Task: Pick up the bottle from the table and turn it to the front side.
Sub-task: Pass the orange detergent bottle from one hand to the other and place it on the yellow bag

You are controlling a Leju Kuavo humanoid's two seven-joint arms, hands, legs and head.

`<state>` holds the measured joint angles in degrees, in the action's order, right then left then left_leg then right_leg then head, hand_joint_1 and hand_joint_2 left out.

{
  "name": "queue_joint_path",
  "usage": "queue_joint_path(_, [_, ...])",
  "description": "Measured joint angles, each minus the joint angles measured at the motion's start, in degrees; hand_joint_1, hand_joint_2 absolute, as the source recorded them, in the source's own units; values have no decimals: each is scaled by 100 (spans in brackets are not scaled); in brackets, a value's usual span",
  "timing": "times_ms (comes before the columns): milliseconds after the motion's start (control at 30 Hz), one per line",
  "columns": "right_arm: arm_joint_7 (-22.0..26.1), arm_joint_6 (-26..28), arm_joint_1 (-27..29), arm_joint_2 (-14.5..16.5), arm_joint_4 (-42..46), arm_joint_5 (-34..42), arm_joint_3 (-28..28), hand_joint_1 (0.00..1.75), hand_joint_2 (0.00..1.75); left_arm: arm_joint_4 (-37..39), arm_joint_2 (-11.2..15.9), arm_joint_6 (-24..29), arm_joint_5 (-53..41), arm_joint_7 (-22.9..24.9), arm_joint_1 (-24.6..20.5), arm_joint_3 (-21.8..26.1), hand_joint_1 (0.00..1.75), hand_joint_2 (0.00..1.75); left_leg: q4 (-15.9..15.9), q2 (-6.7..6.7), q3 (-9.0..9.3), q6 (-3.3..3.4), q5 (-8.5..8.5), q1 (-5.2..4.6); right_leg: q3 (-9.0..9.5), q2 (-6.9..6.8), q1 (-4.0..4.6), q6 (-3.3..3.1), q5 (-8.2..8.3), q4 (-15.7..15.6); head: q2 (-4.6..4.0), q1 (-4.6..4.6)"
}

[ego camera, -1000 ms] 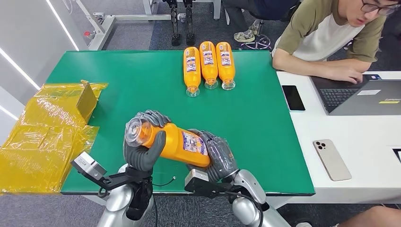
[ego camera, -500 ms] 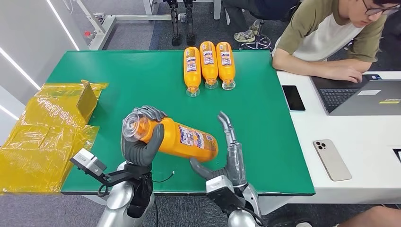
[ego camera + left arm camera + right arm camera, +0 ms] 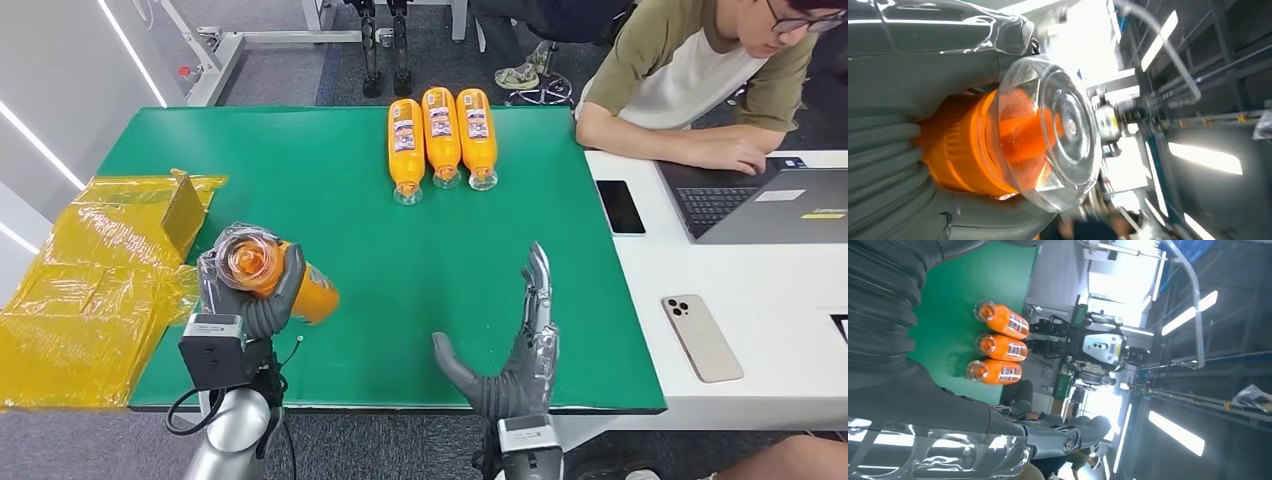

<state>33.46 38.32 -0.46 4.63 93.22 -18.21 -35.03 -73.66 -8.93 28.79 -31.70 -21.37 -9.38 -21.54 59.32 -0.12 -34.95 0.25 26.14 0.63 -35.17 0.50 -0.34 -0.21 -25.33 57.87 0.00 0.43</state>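
Orange bottle [image 3: 270,275] gripped in left hand [image 3: 245,300], near table [image 3: 330,190] edge

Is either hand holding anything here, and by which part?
The left hand grips the orange plastic bottle at its neck end, just below the clear cap. The right hand is open, holding nothing.

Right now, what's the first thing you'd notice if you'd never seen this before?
The left hand holds an orange bottle near the green table's front left, its clear cap pointing at the camera. The right hand is held open above the front edge, holding nothing. Three more bottles lie side by side at the far edge.
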Motion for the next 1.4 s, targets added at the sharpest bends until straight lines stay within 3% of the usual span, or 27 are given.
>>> queue_joint_path(200, [445, 0, 164, 120, 222, 176, 197, 0, 175, 196, 729, 478, -2042, 1037, -165, 463, 175, 175, -2, 3, 2, -10, -6, 2, -5, 3, 2, -3, 0, 3, 0, -1])
queue_joint_path(433, [72, 0, 122, 313, 533, -60, 403, 0, 175, 1666, 1721, 263, -3912, 1857, -1318, 698, 175, 175, -3, 5, 2, -29, -24, 2, -13, 3, 2, -21, 12, 18, -1, 0])
queue_joint_path(700, [-86, 0, 59, 386, 714, -149, 456, 0, 175, 3101, 2261, -116, -4832, 2213, -2376, 701, 175, 175, -3, 9, 1, -32, -25, 2, -18, 7, 2, -27, 16, 21, 0, 0])
queue_joint_path(900, [-104, -1, 36, 401, 762, -136, 456, 0, 175, 3756, 2380, -399, -5110, 2172, -2802, 684, 175, 175, -3, 9, -2, -33, -25, 2, -21, 10, 2, -27, 15, 21, 0, 0])
queue_joint_path(1033, [-157, -4, -4, 404, 774, -126, 447, 0, 175, 4370, 2499, -1318, -5552, 1838, -3107, 445, 175, 175, -3, 12, -2, -33, -25, 2, -22, 11, 2, -27, 16, 21, 0, 0])
queue_joint_path(1167, [-178, -2, -3, 405, 797, -152, 443, 0, 175, 4797, 2615, -1833, -5722, 1379, -3194, 201, 175, 175, -3, 20, -2, -33, -25, 2, -26, 21, 2, -29, 17, 23, 0, 1])
queue_joint_path(1300, [-182, -2, 9, 405, 810, -151, 441, 0, 175, 5065, 2726, -1970, -5688, 847, -3175, 64, 175, 175, -4, 19, -5, -34, -25, 2, -29, 23, 2, -28, 16, 23, -1, 0])
queue_joint_path(1400, [-155, -2, 32, 403, 819, -151, 438, 0, 175, 5188, 2815, -1947, -5735, 718, -3124, -33, 175, 175, -6, 19, -5, -36, -23, 2, -30, 23, 2, -29, 15, 22, 0, 0])
